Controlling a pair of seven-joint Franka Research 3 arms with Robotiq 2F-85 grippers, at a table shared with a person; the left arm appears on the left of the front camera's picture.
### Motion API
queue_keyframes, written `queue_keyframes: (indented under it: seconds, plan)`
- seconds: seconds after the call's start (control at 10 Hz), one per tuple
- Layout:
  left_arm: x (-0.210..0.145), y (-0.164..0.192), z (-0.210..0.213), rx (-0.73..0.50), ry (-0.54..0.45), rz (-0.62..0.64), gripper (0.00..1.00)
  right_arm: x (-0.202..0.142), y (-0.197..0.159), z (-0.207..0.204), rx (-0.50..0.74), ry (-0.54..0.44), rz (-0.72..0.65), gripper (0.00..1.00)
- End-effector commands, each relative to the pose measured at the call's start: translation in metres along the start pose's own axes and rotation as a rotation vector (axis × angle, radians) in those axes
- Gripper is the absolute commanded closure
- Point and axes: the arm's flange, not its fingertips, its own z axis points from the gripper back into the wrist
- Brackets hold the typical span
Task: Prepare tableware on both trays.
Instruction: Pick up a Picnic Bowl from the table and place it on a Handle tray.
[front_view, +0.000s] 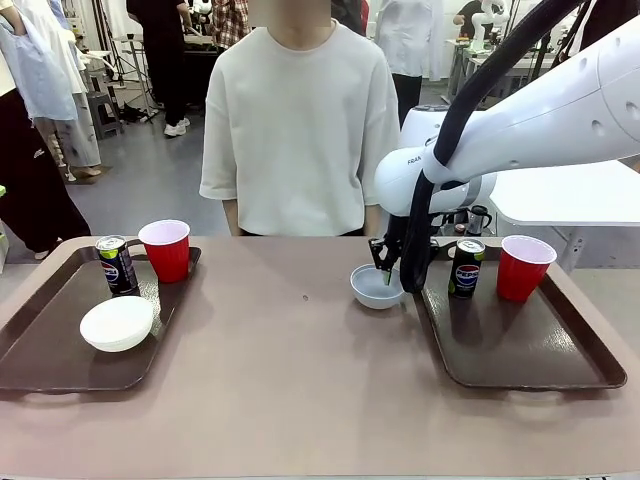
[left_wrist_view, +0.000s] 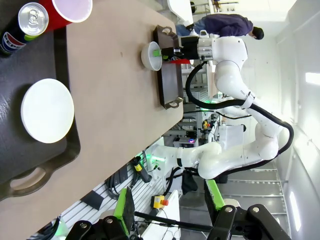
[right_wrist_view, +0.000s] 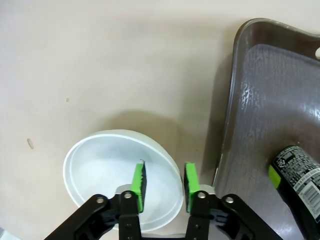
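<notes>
Right gripper (right_wrist_view: 162, 186) straddles the rim of the white bowl (front_view: 376, 286), one green pad inside and one outside, jaws closing on the rim. That bowl rests on the tabletop (front_view: 290, 370), just left of the right tray (front_view: 520, 345), which carries a Pepsi can (front_view: 466, 267) and red cup (front_view: 524, 267). Left gripper jaw state: open.

Right arm (front_view: 560, 105) reaching down across the middle, its jaws narrowed, left gripper (left_wrist_view: 170, 220) with jaws parted
</notes>
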Motion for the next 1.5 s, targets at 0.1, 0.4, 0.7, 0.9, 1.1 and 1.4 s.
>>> queue_keyframes:
  seconds: [0.1, 0.4, 0.7, 0.9, 1.1, 1.4]
  plan:
    - [-0.003, 0.001, 0.001, -0.013, -0.005, -0.022, 0.24, 0.004, 0.0, 0.0, 0.021, 0.014, 0.016, 0.89]
    - [-0.003, 0.001, 0.001, -0.013, -0.005, -0.022, 0.24, -0.005, -0.003, 0.018, 0.017, 0.028, 0.027, 1.0]
    - [-0.003, 0.001, 0.001, -0.013, -0.005, -0.022, 0.24, -0.06, -0.001, 0.092, 0.088, 0.104, 0.196, 1.0]
    - [-0.003, 0.001, 0.001, -0.013, -0.005, -0.022, 0.24, -0.097, -0.004, 0.143, 0.085, 0.05, 0.194, 1.0]
    - [-0.003, 0.001, 0.001, -0.013, -0.005, -0.022, 0.24, -0.127, -0.003, 0.172, 0.067, 0.03, 0.147, 1.0]
    - [-0.003, 0.001, 0.001, -0.013, -0.005, -0.022, 0.24, -0.112, 0.001, 0.178, 0.055, 0.036, 0.188, 1.0]
